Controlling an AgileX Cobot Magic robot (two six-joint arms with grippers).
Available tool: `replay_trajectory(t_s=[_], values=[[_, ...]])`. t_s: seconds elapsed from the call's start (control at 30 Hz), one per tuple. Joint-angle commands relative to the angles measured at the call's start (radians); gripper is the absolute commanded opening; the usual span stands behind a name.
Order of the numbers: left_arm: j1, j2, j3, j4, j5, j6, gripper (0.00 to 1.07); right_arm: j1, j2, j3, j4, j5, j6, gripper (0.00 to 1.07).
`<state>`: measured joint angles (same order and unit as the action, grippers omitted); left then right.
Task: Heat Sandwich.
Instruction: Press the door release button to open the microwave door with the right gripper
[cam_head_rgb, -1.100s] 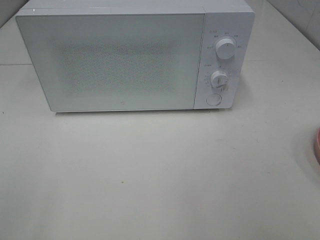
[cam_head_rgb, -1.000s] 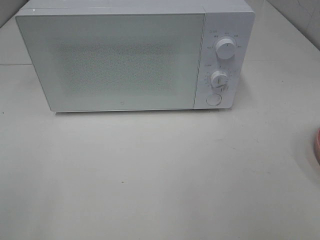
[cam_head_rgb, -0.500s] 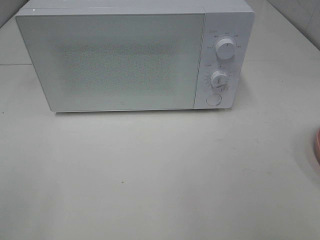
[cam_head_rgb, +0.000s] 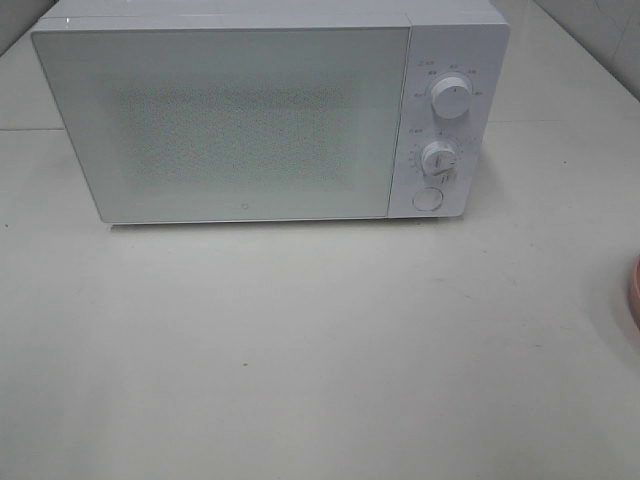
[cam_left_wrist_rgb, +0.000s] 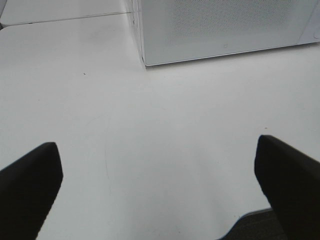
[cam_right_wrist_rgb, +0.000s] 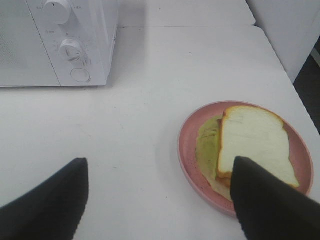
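Observation:
The sandwich (cam_right_wrist_rgb: 252, 142), white bread with tan crust over a greenish-yellow layer, lies on a round pink plate (cam_right_wrist_rgb: 189, 150) in the right wrist view. My right gripper (cam_right_wrist_rgb: 160, 200) hovers open above the table, one black finger (cam_right_wrist_rgb: 270, 205) overlapping the sandwich's near corner in the picture. A white microwave (cam_head_rgb: 240, 120) with its door closed stands at the back of the table. Its two knobs (cam_head_rgb: 452, 100) and round button (cam_head_rgb: 427, 199) are on its right panel. My left gripper (cam_left_wrist_rgb: 157, 190) is open above bare table in front of the microwave's left corner (cam_left_wrist_rgb: 145, 62).
Only a sliver of the pink plate (cam_head_rgb: 634, 290) shows at the right edge of the high view; neither arm appears there. The white table's right edge (cam_right_wrist_rgb: 300, 80) runs close beside the plate. A white wall panel (cam_right_wrist_rgb: 285, 25) stands past that edge.

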<state>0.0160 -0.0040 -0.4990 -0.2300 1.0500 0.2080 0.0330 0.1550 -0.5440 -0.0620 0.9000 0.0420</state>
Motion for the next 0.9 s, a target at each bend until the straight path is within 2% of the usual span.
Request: replay_trajectory(t_s=[0.03, 0.9], values=[[0.000, -0.028, 0.005, -0.004, -0.007, -0.005, 1.00, -0.004, 0.036, -0.006, -0.002, -0.053, 0.005, 0.75], [0.000, -0.028, 0.005, -0.004, -0.007, -0.005, 1.00, -0.004, 0.435, -0.005, -0.004, -0.446, 0.003, 0.75]])
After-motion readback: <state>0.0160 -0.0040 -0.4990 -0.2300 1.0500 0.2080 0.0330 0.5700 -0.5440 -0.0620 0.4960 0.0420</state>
